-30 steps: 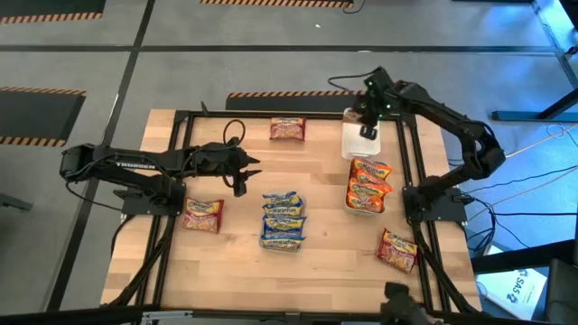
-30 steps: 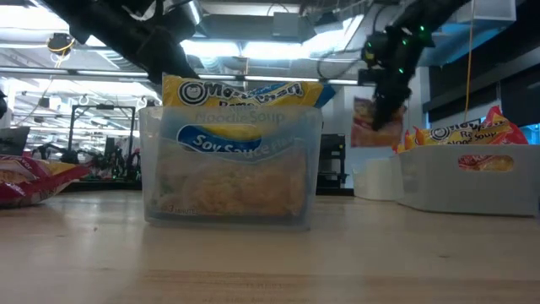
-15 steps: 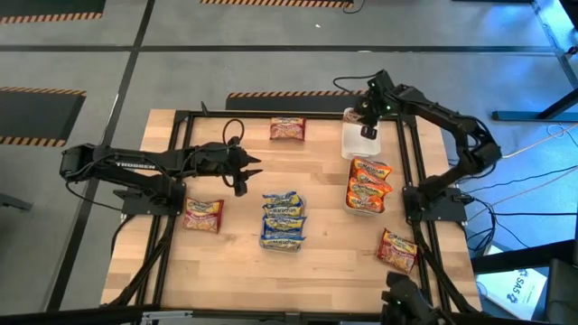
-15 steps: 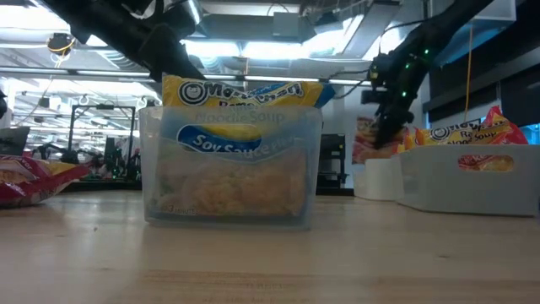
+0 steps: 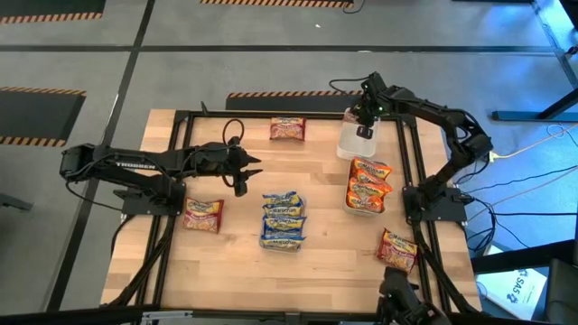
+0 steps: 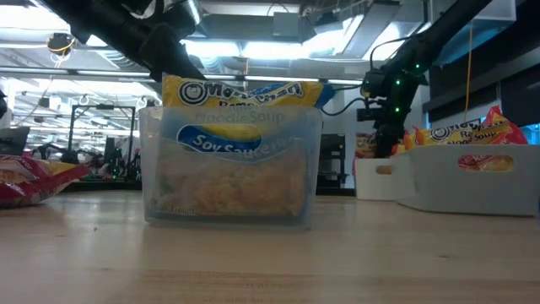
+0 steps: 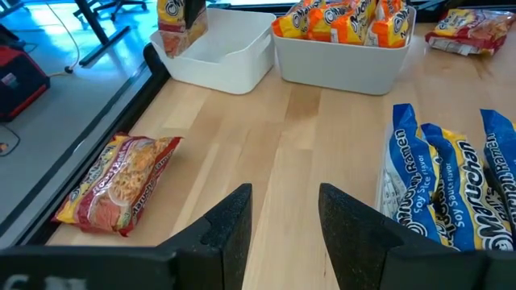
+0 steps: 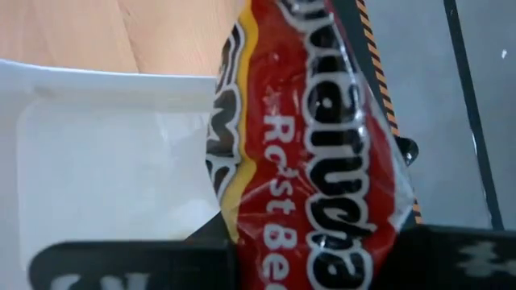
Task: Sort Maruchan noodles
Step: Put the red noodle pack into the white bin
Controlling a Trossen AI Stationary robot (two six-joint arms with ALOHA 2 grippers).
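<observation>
Blue packets and orange packets are binned; right gripper clamps a red packet over the far-right container, three packets left loose, left gripper half-open, empty

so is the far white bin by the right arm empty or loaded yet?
Nearly empty: the white bin shows a bare floor, with only the red packet standing in it, gripped by the right hand.
</observation>
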